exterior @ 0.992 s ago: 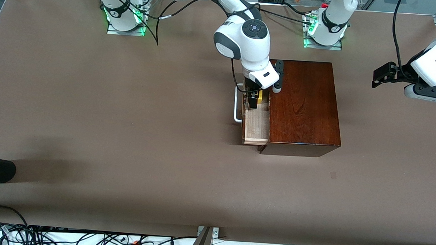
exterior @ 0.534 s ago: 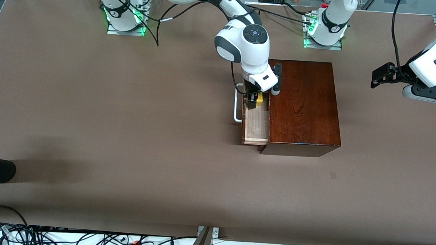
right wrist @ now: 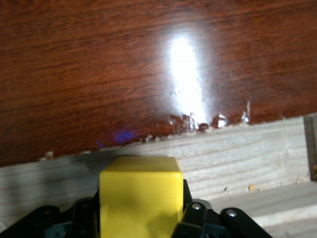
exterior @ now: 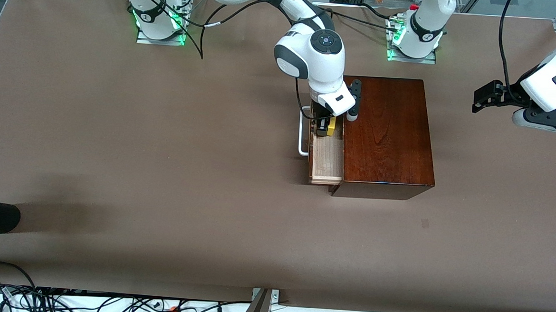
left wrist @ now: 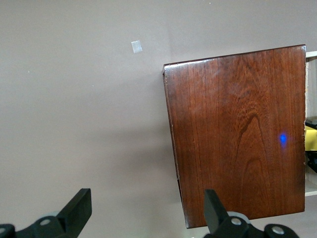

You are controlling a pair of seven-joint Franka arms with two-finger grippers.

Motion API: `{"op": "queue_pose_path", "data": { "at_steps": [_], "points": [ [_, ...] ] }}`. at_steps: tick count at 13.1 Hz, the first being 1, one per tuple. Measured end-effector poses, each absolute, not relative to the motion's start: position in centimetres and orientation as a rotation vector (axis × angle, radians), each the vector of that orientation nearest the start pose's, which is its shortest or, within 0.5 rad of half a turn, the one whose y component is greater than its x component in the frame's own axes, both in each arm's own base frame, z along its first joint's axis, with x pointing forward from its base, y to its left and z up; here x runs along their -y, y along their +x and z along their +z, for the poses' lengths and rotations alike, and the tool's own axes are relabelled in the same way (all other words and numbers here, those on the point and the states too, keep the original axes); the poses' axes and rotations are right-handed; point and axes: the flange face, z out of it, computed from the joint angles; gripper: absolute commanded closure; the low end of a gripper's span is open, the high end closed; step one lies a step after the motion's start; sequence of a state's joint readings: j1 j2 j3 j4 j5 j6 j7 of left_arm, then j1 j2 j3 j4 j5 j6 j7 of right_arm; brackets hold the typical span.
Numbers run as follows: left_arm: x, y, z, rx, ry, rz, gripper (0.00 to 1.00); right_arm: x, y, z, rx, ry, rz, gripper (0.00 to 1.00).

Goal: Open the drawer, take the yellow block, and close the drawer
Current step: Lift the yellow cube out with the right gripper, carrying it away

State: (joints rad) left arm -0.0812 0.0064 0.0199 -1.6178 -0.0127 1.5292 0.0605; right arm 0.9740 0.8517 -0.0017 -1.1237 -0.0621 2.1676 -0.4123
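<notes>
Yellow block (right wrist: 139, 191) is clamped between the right gripper (exterior: 324, 128) fingers inside the open drawer (exterior: 327, 159) (mahogany box (exterior: 387, 133) edge close beside); a straight vertical lift is advised. Left gripper (left wrist: 143, 213) waits spread wide above the table (exterior: 163, 169).

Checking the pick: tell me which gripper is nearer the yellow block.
Right. The right gripper is down in the open drawer, shut on the yellow block. The left gripper waits open over the table toward the left arm's end, apart from the wooden box.

The brown table (exterior: 164, 145) carries the mahogany box (exterior: 386, 133).
</notes>
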Motion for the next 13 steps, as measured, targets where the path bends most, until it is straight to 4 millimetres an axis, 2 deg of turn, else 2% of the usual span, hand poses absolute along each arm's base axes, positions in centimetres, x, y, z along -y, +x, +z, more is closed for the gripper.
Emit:
{"op": "queue_pose_path", "data": {
  "at_steps": [2, 5, 7, 8, 10, 11, 13],
  "points": [
    [3.5, 54.9, 59.6, -0.192, -3.145, 0.150, 0.00, -64.7, 44.4, 33.9, 2.002, -2.396, -0.312, 1.00],
    [3.5, 54.9, 59.6, -0.192, -3.145, 0.149, 0.00, -64.1, 44.4, 40.2, 1.954, -2.402, -0.321, 1.00],
    [3.6, 54.9, 59.6, -0.193, -3.145, 0.150, 0.00, -62.7, 44.9, 44.4, 1.929, -2.423, -0.335, 1.00],
    [3.6, 54.9, 59.5, -0.193, -3.145, 0.151, 0.00, -61.4, 45.7, 45.9, 1.908, -2.452, -0.315, 1.00],
    [3.7, 54.9, 59.4, -0.194, -3.150, 0.154, 0.00, -57.5, 49.2, 47.9, 1.828, -2.531, -0.298, 1.00],
    [3.8, 55.0, 59.4, -0.196, -3.159, 0.156, 0.00, -54.7, 51.7, 48.8, 1.768, -2.584, -0.282, 1.00],
    [4.2, 55.1, 59.0, -0.205, -3.166, 0.169, 0.00, -47.6, 56.7, 50.7, 1.596, -2.668, -0.216, 1.00]
  ]
}}
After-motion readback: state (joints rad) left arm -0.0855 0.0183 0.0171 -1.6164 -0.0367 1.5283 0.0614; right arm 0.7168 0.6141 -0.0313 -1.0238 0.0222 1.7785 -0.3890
